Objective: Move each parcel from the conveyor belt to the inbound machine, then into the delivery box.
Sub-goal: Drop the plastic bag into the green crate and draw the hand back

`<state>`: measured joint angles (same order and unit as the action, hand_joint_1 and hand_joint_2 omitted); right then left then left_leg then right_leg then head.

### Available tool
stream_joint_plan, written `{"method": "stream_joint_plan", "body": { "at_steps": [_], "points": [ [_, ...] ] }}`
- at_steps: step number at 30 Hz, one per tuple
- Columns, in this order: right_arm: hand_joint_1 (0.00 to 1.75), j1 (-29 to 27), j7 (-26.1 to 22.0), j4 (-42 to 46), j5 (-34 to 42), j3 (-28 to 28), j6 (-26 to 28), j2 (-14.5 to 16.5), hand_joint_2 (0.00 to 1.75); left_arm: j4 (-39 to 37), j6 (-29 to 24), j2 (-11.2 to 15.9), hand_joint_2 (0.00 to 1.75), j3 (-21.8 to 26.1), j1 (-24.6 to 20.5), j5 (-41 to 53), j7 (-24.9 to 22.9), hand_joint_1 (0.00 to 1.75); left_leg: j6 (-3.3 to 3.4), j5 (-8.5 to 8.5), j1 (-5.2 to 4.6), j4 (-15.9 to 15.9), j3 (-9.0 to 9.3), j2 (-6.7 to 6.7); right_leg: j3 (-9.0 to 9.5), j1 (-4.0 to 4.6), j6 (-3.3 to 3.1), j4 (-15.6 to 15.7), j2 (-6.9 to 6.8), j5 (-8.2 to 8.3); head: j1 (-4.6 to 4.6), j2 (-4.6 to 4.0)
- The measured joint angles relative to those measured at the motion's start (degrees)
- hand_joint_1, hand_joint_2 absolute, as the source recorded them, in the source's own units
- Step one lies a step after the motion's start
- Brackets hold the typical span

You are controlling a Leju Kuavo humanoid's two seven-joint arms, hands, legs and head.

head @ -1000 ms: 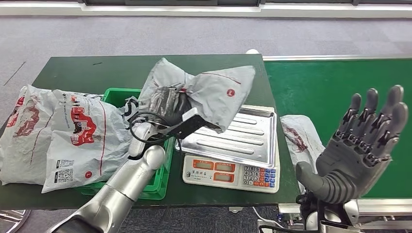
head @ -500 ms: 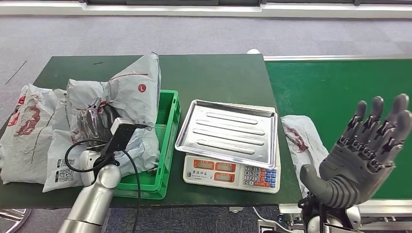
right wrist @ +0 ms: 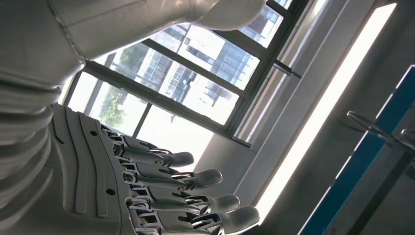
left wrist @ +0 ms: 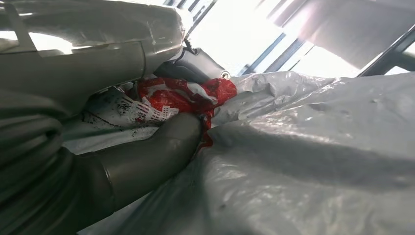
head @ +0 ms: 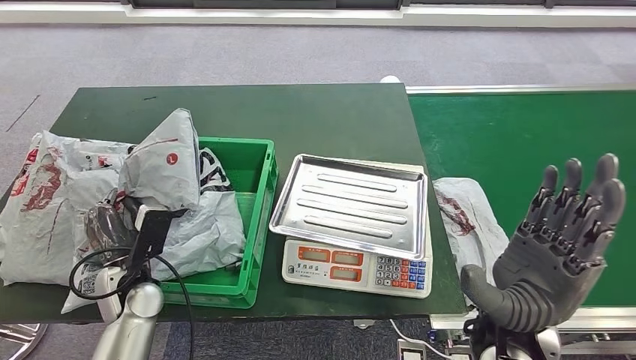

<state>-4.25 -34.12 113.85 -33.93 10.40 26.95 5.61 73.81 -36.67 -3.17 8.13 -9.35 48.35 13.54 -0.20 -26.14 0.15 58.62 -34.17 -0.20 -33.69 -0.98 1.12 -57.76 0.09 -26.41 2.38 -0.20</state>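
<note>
My left hand (head: pixel 111 226) grips a crumpled grey parcel (head: pixel 163 159) low over the left side of the green delivery box (head: pixel 253 193). The parcel droops into the box and over its left wall. In the left wrist view the thumb (left wrist: pixel 147 157) presses against the grey parcel (left wrist: pixel 303 147), with its red print bunched in the grip. The scale's steel tray (head: pixel 351 201) is bare. Another grey parcel (head: pixel 466 216) lies at the near left edge of the green conveyor belt (head: pixel 517 142). My right hand (head: pixel 564 251) is raised, open and holding nothing, with its fingers (right wrist: pixel 171 192) spread.
Several grey parcels with red print (head: pixel 45 191) are piled on the dark green table (head: pixel 315 112) left of the box. The scale's display and keypad (head: pixel 358 268) face me at the table's front edge. A black cable (head: pixel 180 300) hangs from my left wrist.
My left hand carried the grey parcel leftward from above the scale tray, across the box, and lowered it at the box's left side. The right hand stayed raised and open.
</note>
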Motion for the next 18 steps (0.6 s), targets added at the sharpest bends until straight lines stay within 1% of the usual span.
{"method": "stream_joint_plan", "body": {
  "at_steps": [2,3,6,7,9,13,16,18],
  "points": [
    [0.0,-0.5,0.03,0.01,0.1,0.0,-0.04,-0.45,1.75,-0.04,1.84,-0.55,1.75,1.28,0.89,1.36,-1.77,1.72,0.0,-0.01,0.0,0.0,0.01,0.0,0.01,-0.01,0.0,0.0,0.01,0.0,0.0,0.0],
    [0.0,-0.91,-0.02,0.01,0.18,0.0,-0.03,-0.69,1.75,-0.11,2.47,-0.81,1.75,1.91,1.34,2.16,-2.62,1.33,0.0,-0.02,-0.01,0.0,0.01,0.01,0.01,-0.01,0.0,0.0,0.02,0.0,0.0,0.0],
    [0.0,-2.34,-0.39,0.15,0.31,0.0,-0.11,-1.36,1.75,-0.27,3.59,-1.59,1.75,3.57,2.6,5.73,-5.27,0.05,0.01,-0.05,-0.02,0.0,0.03,0.01,0.03,-0.02,0.0,0.0,0.02,0.0,-0.01,0.0],
    [0.0,-2.71,-0.49,0.22,0.31,0.0,-0.23,-1.52,1.75,-0.26,3.94,-1.83,1.75,4.0,2.89,7.11,-6.19,0.0,0.01,-0.06,-0.02,0.0,0.05,0.0,0.04,-0.02,0.0,0.0,0.02,-0.01,-0.01,0.0],
    [0.0,-3.14,-0.51,0.31,0.31,0.0,-0.6,-1.75,1.75,-0.26,4.59,-2.23,1.75,4.66,3.31,9.61,-7.82,0.0,-0.02,-0.1,-0.02,0.0,0.09,0.0,0.08,-0.02,-0.02,0.0,0.01,-0.02,-0.01,0.0],
    [0.0,-3.51,-0.5,0.32,0.29,0.0,-1.24,-2.03,1.75,-0.46,4.75,-3.09,0.0,5.46,3.91,11.97,-9.4,0.0,-0.07,-0.13,0.0,-0.01,0.13,0.01,0.09,0.02,-0.08,0.0,0.01,-0.06,-0.01,0.0],
    [0.0,-3.61,-0.5,0.33,0.2,0.0,-1.31,-2.06,1.75,-0.45,4.07,-3.74,0.0,5.71,4.17,11.41,-9.26,0.0,-0.08,-0.12,0.02,-0.01,0.16,0.01,0.12,0.03,-0.09,0.0,0.01,-0.06,-0.01,0.0],
    [0.0,-3.72,-0.45,0.33,0.07,0.0,-1.31,-2.07,1.75,-0.12,3.39,-4.27,0.0,5.85,4.35,8.84,-8.16,0.0,-0.09,-0.11,0.02,-0.01,0.16,0.01,0.13,0.03,-0.09,0.0,0.01,-0.06,0.0,0.0]
  ]
}}
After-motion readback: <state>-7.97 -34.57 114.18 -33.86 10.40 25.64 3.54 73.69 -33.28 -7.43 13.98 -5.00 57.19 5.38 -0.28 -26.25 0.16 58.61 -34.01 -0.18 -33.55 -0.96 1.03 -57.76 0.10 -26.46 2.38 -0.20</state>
